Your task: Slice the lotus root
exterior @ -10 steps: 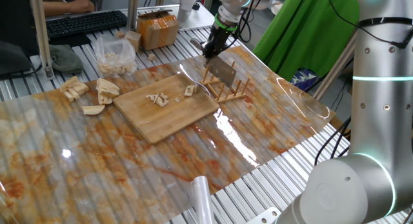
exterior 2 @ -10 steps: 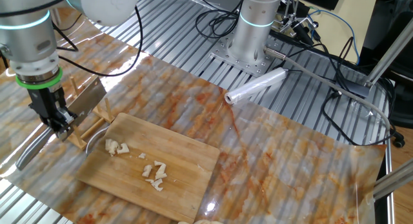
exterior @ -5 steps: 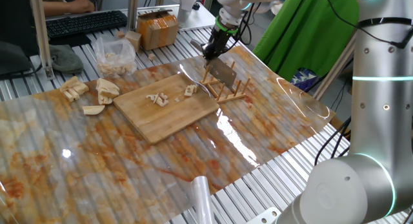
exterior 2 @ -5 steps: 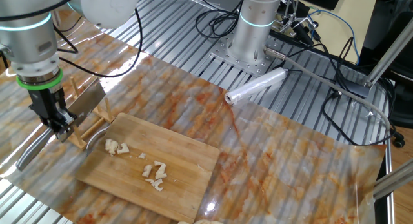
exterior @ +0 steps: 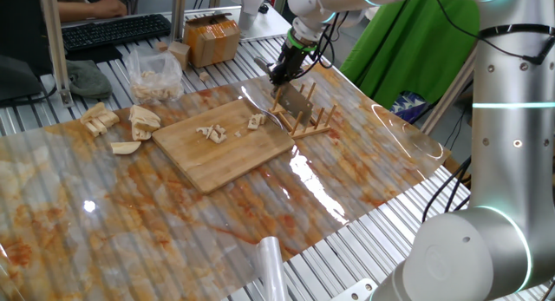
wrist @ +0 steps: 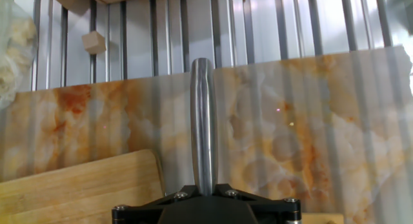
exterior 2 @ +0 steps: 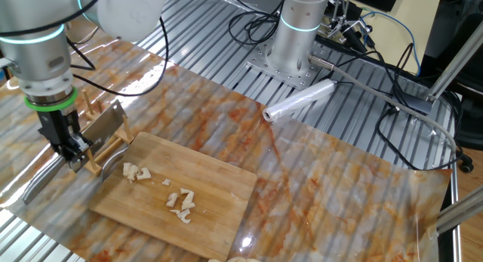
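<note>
My gripper [exterior: 282, 73] is shut on the metal handle [wrist: 202, 121] of a cleaver. Its broad blade [exterior: 300, 100] stands on edge among the pegs of a small wooden rack [exterior: 305, 124]. From the other side the gripper [exterior 2: 69, 146] hangs just left of the blade [exterior 2: 106, 124], and the handle [exterior 2: 39, 180] slopes down toward the table edge. Small cut lotus root pieces [exterior: 211, 133] lie on the wooden cutting board [exterior: 227, 153], next to the rack. Larger lotus root chunks [exterior: 141, 120] lie off the board's left end.
A plastic bag of pieces [exterior: 154, 75] and a cardboard box [exterior: 211, 39] stand behind the board. A roll of plastic film [exterior 2: 298, 102] lies near the arm's base [exterior 2: 296, 35]. A small wooden block [wrist: 94, 42] sits on the slatted table.
The gripper and the cleaver have shifted slightly at the rack, the blade settling a little lower between the pegs. The grip has not changed.
</note>
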`<state>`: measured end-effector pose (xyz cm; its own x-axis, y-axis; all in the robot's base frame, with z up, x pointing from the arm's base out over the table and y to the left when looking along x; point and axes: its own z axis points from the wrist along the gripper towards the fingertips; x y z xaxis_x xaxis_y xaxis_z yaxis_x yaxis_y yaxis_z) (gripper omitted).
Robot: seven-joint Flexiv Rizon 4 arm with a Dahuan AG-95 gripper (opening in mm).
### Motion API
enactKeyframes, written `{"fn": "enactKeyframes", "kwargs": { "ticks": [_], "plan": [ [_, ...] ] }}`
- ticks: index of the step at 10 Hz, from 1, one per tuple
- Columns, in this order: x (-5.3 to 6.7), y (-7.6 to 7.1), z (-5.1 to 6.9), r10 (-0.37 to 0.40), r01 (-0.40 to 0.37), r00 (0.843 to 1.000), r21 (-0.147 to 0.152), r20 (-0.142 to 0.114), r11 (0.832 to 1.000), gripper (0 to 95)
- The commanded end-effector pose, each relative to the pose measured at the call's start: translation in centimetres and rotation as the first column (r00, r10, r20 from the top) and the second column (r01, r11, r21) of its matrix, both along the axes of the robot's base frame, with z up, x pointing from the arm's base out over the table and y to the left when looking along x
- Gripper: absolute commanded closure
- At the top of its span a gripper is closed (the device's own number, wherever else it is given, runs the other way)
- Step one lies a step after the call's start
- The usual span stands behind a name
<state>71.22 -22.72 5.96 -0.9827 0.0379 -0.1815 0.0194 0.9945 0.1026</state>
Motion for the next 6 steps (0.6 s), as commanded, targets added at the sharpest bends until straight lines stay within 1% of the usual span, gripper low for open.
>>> {"fn": "enactKeyframes", "kwargs": {
  "ticks": [1, 6],
  "plan": [
    [-0.19, 0.04, -0.07, 0.006, -0.006, 1.0, -0.004, -0.001, 1.0, 95.0],
    [-0.16, -0.25, -0.41, 0.011, -0.011, 1.0, -0.008, -0.005, 1.0, 95.0]
  ]
}}
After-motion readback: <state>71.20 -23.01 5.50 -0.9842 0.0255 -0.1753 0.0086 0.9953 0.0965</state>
